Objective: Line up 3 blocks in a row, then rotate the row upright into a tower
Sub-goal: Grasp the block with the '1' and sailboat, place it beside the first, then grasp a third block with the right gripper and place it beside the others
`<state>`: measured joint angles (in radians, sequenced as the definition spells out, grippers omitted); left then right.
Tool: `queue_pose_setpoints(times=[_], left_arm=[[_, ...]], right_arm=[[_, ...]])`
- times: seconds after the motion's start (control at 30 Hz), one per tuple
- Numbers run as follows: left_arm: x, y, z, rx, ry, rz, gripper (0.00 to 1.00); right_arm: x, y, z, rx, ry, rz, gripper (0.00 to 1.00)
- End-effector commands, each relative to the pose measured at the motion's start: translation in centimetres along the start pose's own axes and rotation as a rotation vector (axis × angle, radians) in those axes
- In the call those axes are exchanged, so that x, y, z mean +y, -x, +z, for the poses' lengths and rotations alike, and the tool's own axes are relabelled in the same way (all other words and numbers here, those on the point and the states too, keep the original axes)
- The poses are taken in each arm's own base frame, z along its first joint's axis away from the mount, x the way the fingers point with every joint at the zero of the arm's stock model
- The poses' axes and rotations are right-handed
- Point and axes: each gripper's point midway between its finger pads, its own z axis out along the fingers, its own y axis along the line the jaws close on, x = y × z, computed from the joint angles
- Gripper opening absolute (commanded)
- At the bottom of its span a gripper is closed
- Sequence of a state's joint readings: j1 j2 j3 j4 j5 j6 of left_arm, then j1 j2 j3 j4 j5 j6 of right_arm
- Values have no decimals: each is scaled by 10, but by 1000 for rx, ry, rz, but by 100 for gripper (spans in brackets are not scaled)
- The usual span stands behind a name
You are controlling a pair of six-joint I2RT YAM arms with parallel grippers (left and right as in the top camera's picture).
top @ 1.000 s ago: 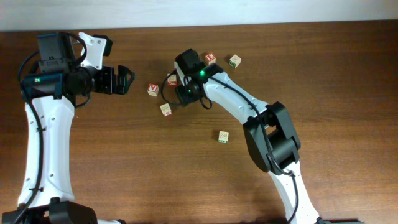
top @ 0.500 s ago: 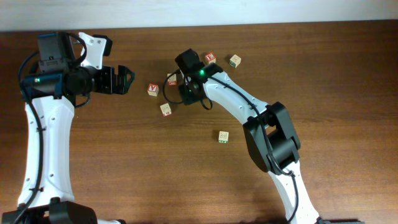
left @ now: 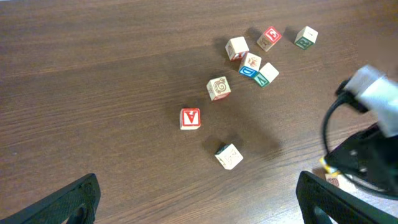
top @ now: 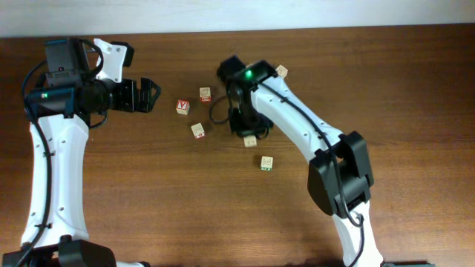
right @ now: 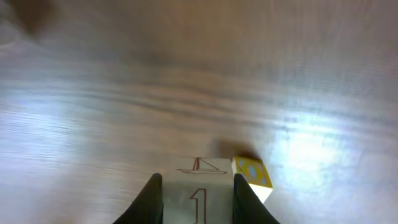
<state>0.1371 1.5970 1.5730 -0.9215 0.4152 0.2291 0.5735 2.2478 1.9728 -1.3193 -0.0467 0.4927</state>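
**Right Jaws Closed on One Block; Left Jaws Idle**

Count. Three pale blocks lay apart from the rest. The held block (right: 198,186), marked with a sailboat outline and a numeral 1, sat clamped between the right jaws, which had narrowed onto its sides. It was clear of the counter (top: 415,111). The second block (top: 197,130) lay between the two sets of jaws. The third block (top: 266,162), green-edged, lay near the right jaws, on the robot's side of them. The overhead view showed six cubes. The left wrist view showed nine, including a red-lettered cube (left: 189,118) ahead of the left jaws. The left jaws stood wide apart, holding nothing.

Change. A second before, the right jaws were wider and stood at the far cluster (left: 258,59); they had since come nearer the robot. The left arm (top: 56,148) had not moved.

Surface. Dark brown wood-grain counter, with a white strip (top: 297,15) along its far edge.
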Motion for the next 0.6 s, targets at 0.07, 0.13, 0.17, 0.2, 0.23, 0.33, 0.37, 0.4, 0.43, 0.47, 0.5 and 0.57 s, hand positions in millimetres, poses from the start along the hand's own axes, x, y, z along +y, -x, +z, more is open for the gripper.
queue_pose_setpoints(times=[0.07,0.13,0.17,0.2,0.23,0.33,0.37,0.4,0.43,0.47,0.5,0.57], left_arm=[[-1,7,-4,-20,-3,19,99],[-1,7,-4,-20,-3,19,99],[-1,7,-4,-20,-3,19,99],[-1,7,-4,-20,-3,19,99],[-1,7,-4,-20,-3,19,99],[-1,7,-4,-20,-3,19,99],[-1,7,-4,-20,-3,19,99],[-1,7,-4,-20,-3,19,99],[-1,7,-4,-20,-3,19,99],[-1,7,-4,-20,-3,19,99],[-1,7,-4,-20,-3,19,99],[-1,7,-4,-20,-3,19,99]], right_arm=[[10,-30,38,63,-40,39,20],[12,-30,38,49,-49,26,25],[12,-29,38,33,-71,34,29],[13,-30,39,33,-72,32,29],[13,-31,40,36,-75,28,29],[6,-38,48,55,-105,34,29],[3,-42,51,66,-118,34,30],[2,-43,52,70,-121,34,30],[2,-43,52,71,-121,34,39],[2,-43,52,72,-121,34,46],[2,-43,52,71,-120,34,53],[4,-40,46,60,-113,33,56]])
